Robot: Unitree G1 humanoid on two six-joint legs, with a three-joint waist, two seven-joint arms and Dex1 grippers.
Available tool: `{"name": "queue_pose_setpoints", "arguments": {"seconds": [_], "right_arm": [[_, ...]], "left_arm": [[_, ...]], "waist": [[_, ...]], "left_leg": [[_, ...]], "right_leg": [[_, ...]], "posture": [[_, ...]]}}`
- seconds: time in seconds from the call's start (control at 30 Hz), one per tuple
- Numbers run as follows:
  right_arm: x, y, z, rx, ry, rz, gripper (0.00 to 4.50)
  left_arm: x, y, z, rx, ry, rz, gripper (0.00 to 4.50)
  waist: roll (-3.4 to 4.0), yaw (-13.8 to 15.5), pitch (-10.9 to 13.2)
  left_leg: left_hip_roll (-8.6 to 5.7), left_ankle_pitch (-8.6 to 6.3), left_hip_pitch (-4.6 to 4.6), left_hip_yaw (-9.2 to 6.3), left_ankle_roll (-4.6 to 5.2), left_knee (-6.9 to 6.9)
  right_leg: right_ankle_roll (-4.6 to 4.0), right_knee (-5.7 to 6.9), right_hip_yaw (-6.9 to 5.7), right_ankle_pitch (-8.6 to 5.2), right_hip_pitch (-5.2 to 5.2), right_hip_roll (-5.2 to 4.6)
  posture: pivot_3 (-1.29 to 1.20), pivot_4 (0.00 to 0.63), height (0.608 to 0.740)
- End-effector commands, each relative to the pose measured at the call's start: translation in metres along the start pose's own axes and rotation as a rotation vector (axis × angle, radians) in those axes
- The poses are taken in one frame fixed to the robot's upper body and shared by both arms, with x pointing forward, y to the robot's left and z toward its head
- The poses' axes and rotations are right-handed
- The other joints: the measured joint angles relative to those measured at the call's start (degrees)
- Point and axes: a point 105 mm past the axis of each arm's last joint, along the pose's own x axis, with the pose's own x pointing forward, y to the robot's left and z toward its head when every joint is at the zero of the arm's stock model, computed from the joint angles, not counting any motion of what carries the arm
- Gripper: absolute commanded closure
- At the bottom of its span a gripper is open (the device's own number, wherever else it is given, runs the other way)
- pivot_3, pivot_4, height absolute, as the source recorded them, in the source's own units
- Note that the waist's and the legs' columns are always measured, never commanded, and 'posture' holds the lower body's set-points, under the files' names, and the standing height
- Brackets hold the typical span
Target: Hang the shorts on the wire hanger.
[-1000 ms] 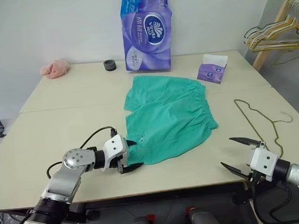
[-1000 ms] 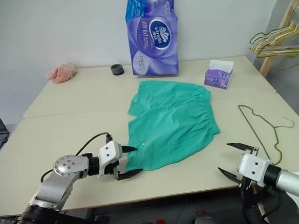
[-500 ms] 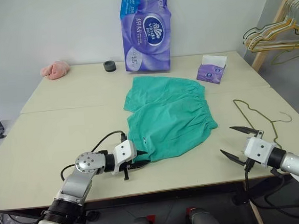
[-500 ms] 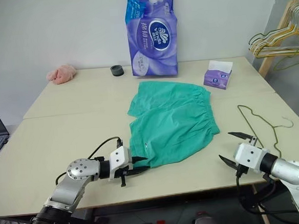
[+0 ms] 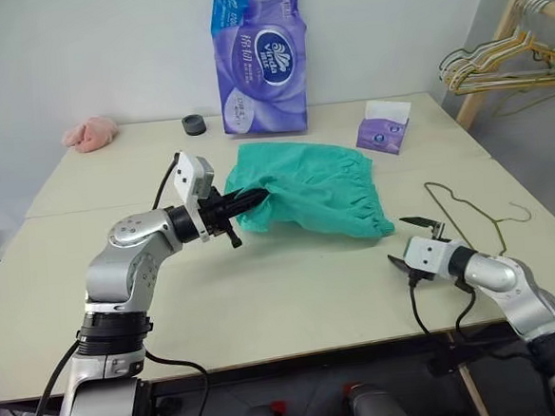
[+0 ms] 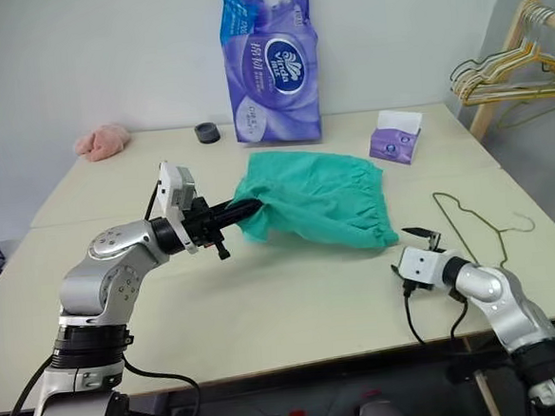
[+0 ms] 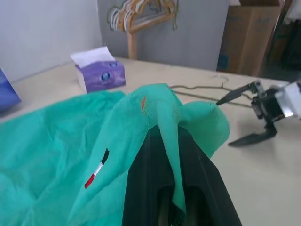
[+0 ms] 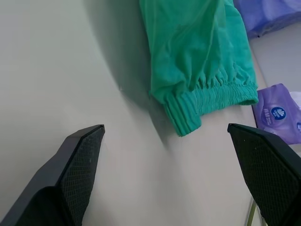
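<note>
I had the left gripper (image 5: 250,197) clamped on the shorts (image 5: 314,188), one leg lifted; right gripper (image 5: 413,240) gaped wide near the wire hanger (image 5: 468,212), untouched on the tabletop (image 5: 292,283).

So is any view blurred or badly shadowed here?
Left wrist view: the left gripper and pinched shorts are soft up close. Right wrist view: the shorts cast a soft shadow on the table. Head views: even light, no glare.

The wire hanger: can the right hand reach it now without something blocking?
Probably yes. The wire hanger lies flat on the table, just beyond the open right hand, with bare tabletop between them. The shorts hang from the shut left hand, off to the side.
</note>
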Motion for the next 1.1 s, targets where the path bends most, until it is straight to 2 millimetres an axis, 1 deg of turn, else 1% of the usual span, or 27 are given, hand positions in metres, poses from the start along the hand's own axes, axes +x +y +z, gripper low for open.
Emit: {"name": "queue_pose_setpoints", "arguments": {"seconds": [0.03,0.13,0.23,0.33,0.37,0.43,0.47,0.5,0.57,0.63,0.77,0.87,1.1], "right_arm": [[0.015,-0.008,0.002,-0.001,-0.004,-0.048,0.0],[0.026,-0.011,0.0,0.032,0.0,-0.066,0.0],[0.034,-0.012,0.003,0.056,-0.016,-0.062,0.0],[0.037,0.005,0.02,0.051,-0.087,0.051,0.61],[0.034,0.009,0.019,0.037,-0.08,0.08,0.94],[0.025,0.009,0.011,0.028,-0.041,0.1,1.57],[0.022,0.008,0.009,0.029,-0.031,0.102,1.57],[0.015,0.007,0.008,0.035,-0.03,0.108,1.57],[0.002,0.01,0.011,0.031,-0.046,0.143,1.57],[0.0,0.016,0.018,0.039,-0.059,0.167,1.57],[0.009,0.019,0.027,0.077,-0.065,0.141,1.57],[0.02,0.011,0.033,0.092,-0.076,0.055,1.57],[0.037,-0.003,0.026,0.076,-0.026,-0.046,1.57]], "left_arm": [[0.0,-0.01,0.012,0.02,-0.015,-0.037,4.47],[-0.002,-0.013,0.009,0.018,0.005,-0.045,4.47],[-0.005,-0.013,0.007,0.015,0.013,-0.036,4.47],[-0.009,-0.011,0.004,0.014,0.026,-0.014,4.5],[-0.01,-0.01,0.004,0.016,0.027,-0.006,4.5],[-0.011,-0.008,0.004,0.018,0.024,0.006,4.5],[-0.011,-0.008,0.005,0.018,0.022,0.009,4.5],[-0.012,-0.007,0.004,0.018,0.023,0.009,4.5],[-0.013,-0.007,0.004,0.019,0.026,0.012,4.5],[-0.013,-0.006,0.004,0.019,0.028,0.014,4.5],[-0.014,-0.005,0.003,0.018,0.029,0.017,4.5],[-0.015,-0.004,0.003,0.018,0.034,0.019,4.5],[-0.016,-0.004,-0.002,0.016,0.047,0.02,4.5]], "waist": [[-0.02,-0.3,0.0],[-0.04,-0.6,0.0],[-0.08,-1.1,-0.1],[-0.1,-1.3,-0.1],[-0.1,-1.3,-0.1],[-0.1,-1.2,-0.1],[-0.1,-1.1,-0.1],[-0.1,-1.0,-0.1],[-0.11,-0.5,-0.1],[-0.13,-0.2,-0.1],[-0.15,-0.4,-0.1],[-0.15,-0.4,-0.1],[-0.15,-0.4,-0.1]], "left_leg": [[0.01,0.0,0.01,-0.06,0.0,0.01],[0.01,0.0,0.02,-0.22,0.0,0.03],[0.0,0.0,0.02,-0.3,0.0,0.04],[0.0,0.0,0.03,-0.4,0.0,0.05],[0.0,0.0,0.03,-0.42,0.0,0.06],[-0.02,-0.01,0.02,-0.47,-0.01,0.15],[-0.02,-0.01,0.02,-0.48,-0.01,0.21],[-0.03,-0.01,0.02,-0.49,-0.01,0.23],[-0.06,-0.01,0.01,-0.5,-0.01,0.29],[-0.06,-0.02,0.01,-0.49,-0.01,0.31],[-0.04,-0.02,0.04,-0.46,-0.01,0.31],[-0.02,-0.02,0.04,-0.47,-0.01,0.3],[-0.07,-0.01,0.01,-0.46,-0.01,0.32]], "right_leg": [[0.0,0.02,0.01,0.0,0.0,0.0],[-0.01,0.04,0.0,0.0,0.01,0.01],[-0.01,0.08,-0.02,0.0,0.02,0.01],[-0.01,0.12,-0.04,0.0,0.02,0.01],[-0.01,0.15,-0.04,0.0,0.02,0.01],[-0.01,0.31,-0.06,0.0,0.0,0.0],[-0.01,0.37,-0.07,-0.01,0.0,0.0],[0.0,0.38,-0.08,-0.01,0.0,-0.01],[0.0,0.41,-0.08,-0.01,0.02,-0.02],[0.02,0.41,-0.09,-0.02,0.02,-0.03],[0.01,0.46,-0.06,-0.03,0.0,0.02],[-0.03,0.5,-0.07,-0.05,-0.04,0.04],[-0.04,0.5,-0.07,-0.05,-0.04,-0.01]], "posture": [[-0.07,0.041,0.74],[-0.07,0.04,0.74],[-0.06,0.04,0.74],[-0.05,0.038,0.74],[-0.05,0.039,0.74],[-0.04,0.038,0.74],[-0.04,0.039,0.74],[-0.05,0.038,0.74],[-0.05,0.038,0.74],[-0.05,0.039,0.74],[-0.05,0.039,0.74],[-0.06,0.039,0.74],[-0.06,0.039,0.74]]}}
